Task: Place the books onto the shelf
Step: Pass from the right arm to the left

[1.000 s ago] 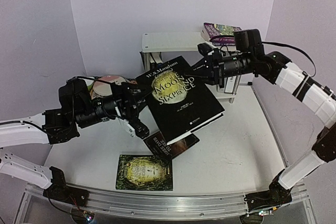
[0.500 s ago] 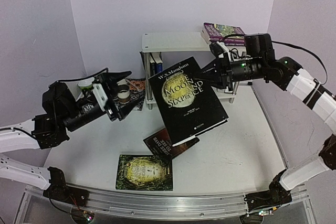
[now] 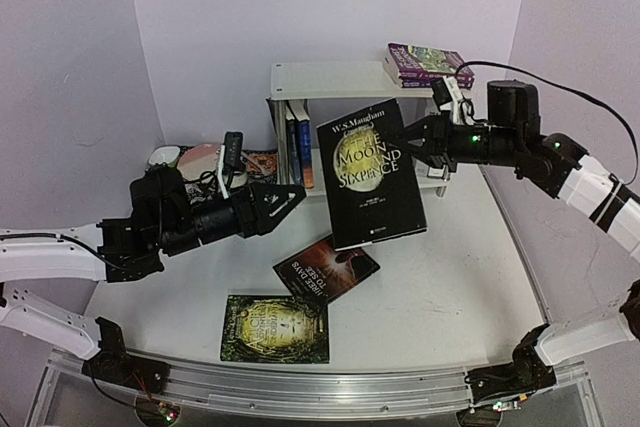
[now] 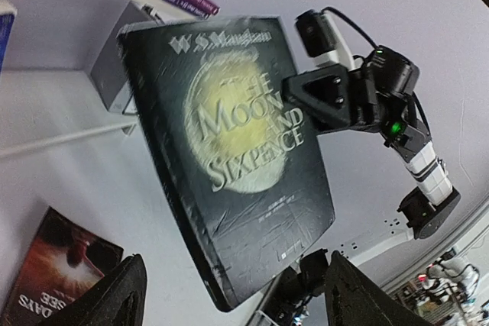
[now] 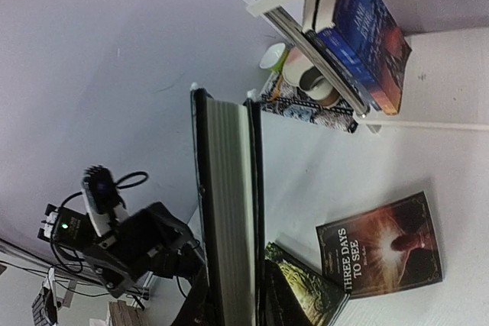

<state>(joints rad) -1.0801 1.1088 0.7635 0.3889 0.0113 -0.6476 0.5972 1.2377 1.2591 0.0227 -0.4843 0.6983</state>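
Books stand upright under the top board of the white shelf, and purple paperbacks lie stacked on its right end; the one in hand, the black book, hangs in the air just in front of the shelf, clear of the table; the right gripper is pinched narrowly on its right edge, with the cover turned toward the top camera; the left gripper points at it from the left, its fingers splayed wide, holding nothing and apart from the book.

We judge the step to be carrying this book into the shelf; done well, we would turn it upright and spine-out, line it up with the gap beside the standing row, and slide it in slowly so its corner neither catches the shelf's edge nor topples its neighbours; a one-sided pinch on so broad a slab invites pivoting, so the open left gripper could steady the free edge.

It is a thick, stiff volume; the dark cover is glossy, with a pale moon and light lettering, and looks slick, perhaps film-wrapped; the page block shows pale and finely ridged in the right wrist view.

On the table lie a thin Three Days to See paperback, dark red-brown, and a flat green book; both lie face up, so we expect them to be harder to get fingers under.
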